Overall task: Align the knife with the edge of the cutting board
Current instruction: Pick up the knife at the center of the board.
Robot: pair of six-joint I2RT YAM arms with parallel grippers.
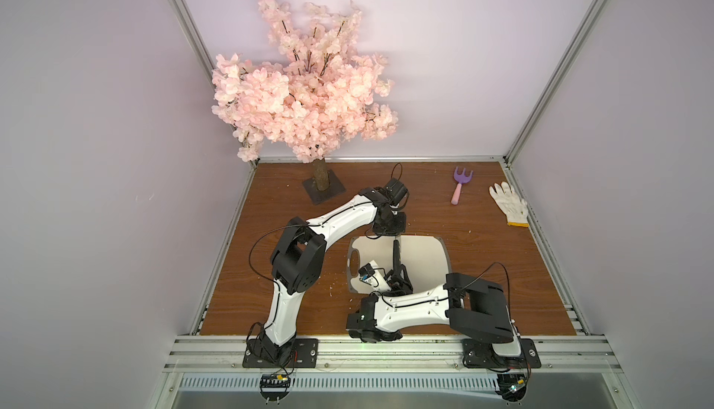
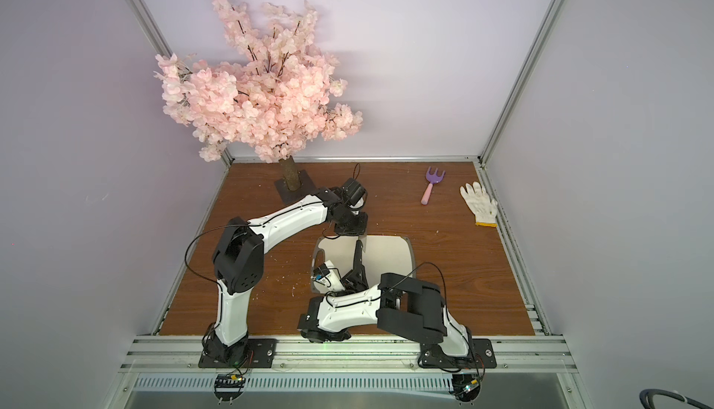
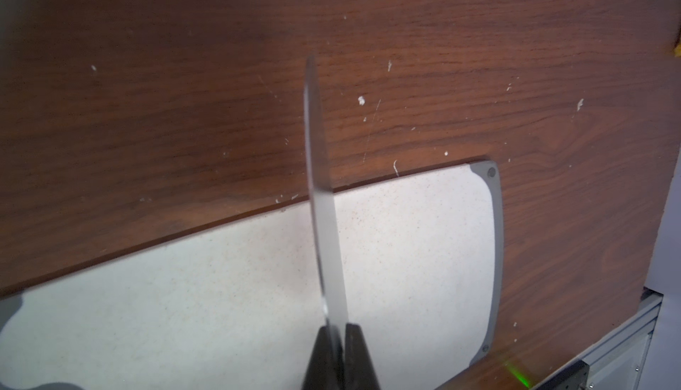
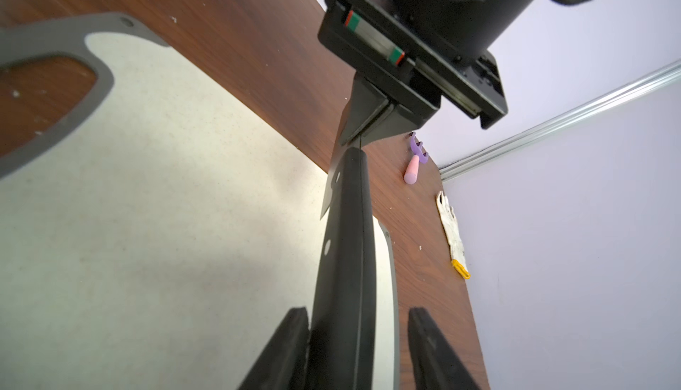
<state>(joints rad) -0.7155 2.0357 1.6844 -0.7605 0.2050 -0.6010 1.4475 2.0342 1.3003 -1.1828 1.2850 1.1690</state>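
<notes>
— Over the cutting board, your knife stands on edge, blade toward the far long edge and black handle toward the near side.
— Who holds it?
— Your left gripper, reaching down, is pinched tight on the blade's top edge. Your right gripper only straddles the handle's end: its fingers are parted, with a clear gap on one side.
— And the axis?
— It runs across the board, parallel to the short ends and square to the long edges, near the middle. I'd judge you need a sideways carry or a quarter turn, and the left arm is the one placed to do it.
</notes>
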